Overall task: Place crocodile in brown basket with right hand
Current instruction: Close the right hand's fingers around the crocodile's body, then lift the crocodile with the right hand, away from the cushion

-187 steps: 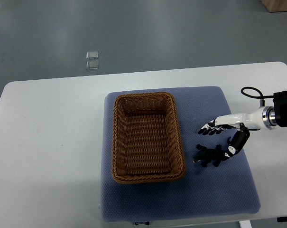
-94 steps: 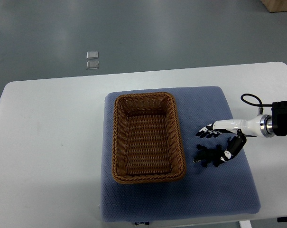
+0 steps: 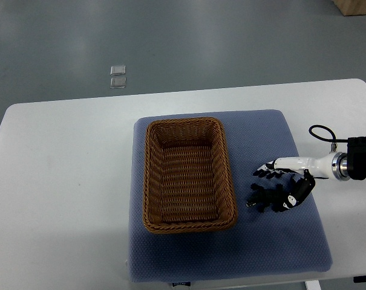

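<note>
A small dark crocodile toy (image 3: pixel 264 199) lies on the blue mat (image 3: pixel 267 241), to the right of the brown wicker basket (image 3: pixel 190 175). My right hand (image 3: pixel 279 184) comes in from the right edge and hovers low over the toy. Its fingers (image 3: pixel 267 171) are spread just above the toy's far side, and the thumb (image 3: pixel 297 194) reaches down to the toy's right end. Nothing is clasped between them. The basket holds nothing. The left arm does not show.
The mat lies on a white table (image 3: pixel 68 181). A black cable (image 3: pixel 320 130) loops by my right wrist. Two small clear squares (image 3: pixel 117 77) lie on the grey floor beyond the table.
My right hand has come down, closing in on the crocodile. The toy and the basket have not moved.
</note>
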You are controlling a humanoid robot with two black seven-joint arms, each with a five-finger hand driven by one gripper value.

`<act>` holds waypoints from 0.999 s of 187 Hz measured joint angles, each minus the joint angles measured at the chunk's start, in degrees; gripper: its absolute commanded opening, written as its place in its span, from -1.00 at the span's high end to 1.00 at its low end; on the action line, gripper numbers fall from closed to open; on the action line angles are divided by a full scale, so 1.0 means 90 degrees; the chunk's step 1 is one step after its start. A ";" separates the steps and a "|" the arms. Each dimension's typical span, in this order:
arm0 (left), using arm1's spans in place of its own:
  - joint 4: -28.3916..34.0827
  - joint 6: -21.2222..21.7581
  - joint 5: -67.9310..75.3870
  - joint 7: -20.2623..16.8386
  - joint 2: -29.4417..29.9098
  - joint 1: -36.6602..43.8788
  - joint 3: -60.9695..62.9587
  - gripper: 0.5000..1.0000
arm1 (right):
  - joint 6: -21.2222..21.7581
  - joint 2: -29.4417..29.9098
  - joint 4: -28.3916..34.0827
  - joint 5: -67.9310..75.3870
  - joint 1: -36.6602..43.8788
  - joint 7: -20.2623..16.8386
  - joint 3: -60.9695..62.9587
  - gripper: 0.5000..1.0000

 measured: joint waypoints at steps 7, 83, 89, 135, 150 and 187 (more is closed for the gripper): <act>0.0000 0.0000 0.0000 0.0000 0.0000 0.0000 0.0000 -1.00 | -0.0004 0.0001 -0.0010 -0.0005 -0.0011 0.0002 0.0000 -0.69; 0.0006 0.0000 0.0000 0.0000 0.0000 0.0010 -0.0009 -1.00 | -0.0140 0.0135 -0.0122 -0.0209 -0.0235 0.0058 0.0002 -0.44; 0.0006 0.0000 0.0000 0.0000 0.0000 0.0010 -0.0009 -1.00 | -0.0162 0.0140 -0.0133 -0.0249 -0.0251 0.0081 0.0003 -0.36; 0.0006 0.0000 -0.0002 0.0000 0.0000 0.0010 0.0000 -1.00 | -0.0223 0.0138 -0.0150 -0.0422 -0.0330 0.0201 0.0003 0.57; 0.0005 0.0000 -0.0002 0.0000 0.0000 0.0010 0.0001 -1.00 | -0.0229 0.0130 -0.0150 -0.0517 -0.0342 0.0256 0.0003 0.80; 0.0003 0.0000 -0.0007 0.0000 0.0000 0.0010 -0.0008 -1.00 | -0.0273 0.0120 -0.0150 -0.0705 -0.0373 0.0440 0.0001 0.99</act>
